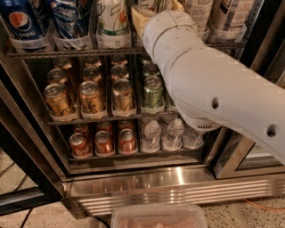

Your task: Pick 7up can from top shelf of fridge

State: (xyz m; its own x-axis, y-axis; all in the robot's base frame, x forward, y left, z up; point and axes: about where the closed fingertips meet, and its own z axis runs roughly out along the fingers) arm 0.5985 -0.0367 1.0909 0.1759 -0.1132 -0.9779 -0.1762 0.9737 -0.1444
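A white-silver 7up can [113, 22] with green lettering stands in a clear tray on the top shelf [71, 51] of the fridge [178, 189]. A second 7up can [153, 4] stands just right of it, mostly hidden. My white arm [209, 84] reaches in from the lower right. My gripper [149, 13], with a tan part showing, is at that second can at the frame's top edge. The arm hides whether it touches the can.
Blue Pepsi cans [20, 22] stand on the left of the top shelf and pale cans [231, 18] on the right. The middle rack holds copper cans [89, 95] and green cans [152, 91]. Red cans [103, 141] and water bottles [151, 133] stand below. A clear tray [158, 216] lies at the bottom edge.
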